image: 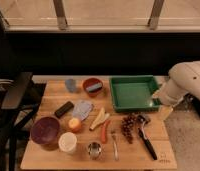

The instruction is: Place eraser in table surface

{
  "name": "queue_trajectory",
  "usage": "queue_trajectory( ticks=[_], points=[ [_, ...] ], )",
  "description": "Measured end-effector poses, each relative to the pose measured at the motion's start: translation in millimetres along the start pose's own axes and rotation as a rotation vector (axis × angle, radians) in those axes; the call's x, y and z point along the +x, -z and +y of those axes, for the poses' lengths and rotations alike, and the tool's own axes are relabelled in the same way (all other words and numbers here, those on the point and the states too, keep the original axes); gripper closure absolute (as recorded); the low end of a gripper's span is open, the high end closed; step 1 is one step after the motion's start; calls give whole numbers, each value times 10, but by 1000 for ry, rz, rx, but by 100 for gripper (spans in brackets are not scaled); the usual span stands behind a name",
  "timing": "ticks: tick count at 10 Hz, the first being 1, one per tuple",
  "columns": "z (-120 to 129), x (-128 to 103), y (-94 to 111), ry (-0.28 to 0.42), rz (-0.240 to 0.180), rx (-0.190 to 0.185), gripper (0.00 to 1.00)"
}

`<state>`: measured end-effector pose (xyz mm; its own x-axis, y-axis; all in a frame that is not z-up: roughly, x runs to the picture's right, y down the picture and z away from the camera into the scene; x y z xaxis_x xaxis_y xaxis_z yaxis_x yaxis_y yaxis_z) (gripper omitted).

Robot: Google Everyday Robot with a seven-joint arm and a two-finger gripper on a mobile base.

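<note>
The eraser point(63, 109), a small black bar, lies flat on the left half of the light-brown plank table surface point(52, 93), next to a grey cloth point(83, 108). My white arm point(185, 82) comes in from the right. Its gripper point(165, 111) hangs at the table's right edge, just past the right end of the green tray point(133, 93). It is far from the eraser and I see nothing in it.
A blue-grey block point(70, 85) and a red bowl point(93, 86) sit at the back. A purple bowl point(45, 131), white cup point(68, 142), orange point(74, 123), metal cup point(94, 149), fork point(114, 145), grapes point(128, 125) and black-handled utensil point(147, 140) fill the front.
</note>
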<state>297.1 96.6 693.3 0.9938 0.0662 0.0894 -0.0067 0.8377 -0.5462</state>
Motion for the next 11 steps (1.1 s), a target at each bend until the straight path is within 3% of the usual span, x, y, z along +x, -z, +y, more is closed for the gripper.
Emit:
queue_trajectory(
  ticks=[2,4,6,11],
  points=[
    [-7,-3,7,4,0,1,30],
    [-63,-111,52,56,-4,10,30],
    [-137,-442,84,123,-25,22,30],
    [-207,-1721,73,343,-92,45,30]
  ],
)
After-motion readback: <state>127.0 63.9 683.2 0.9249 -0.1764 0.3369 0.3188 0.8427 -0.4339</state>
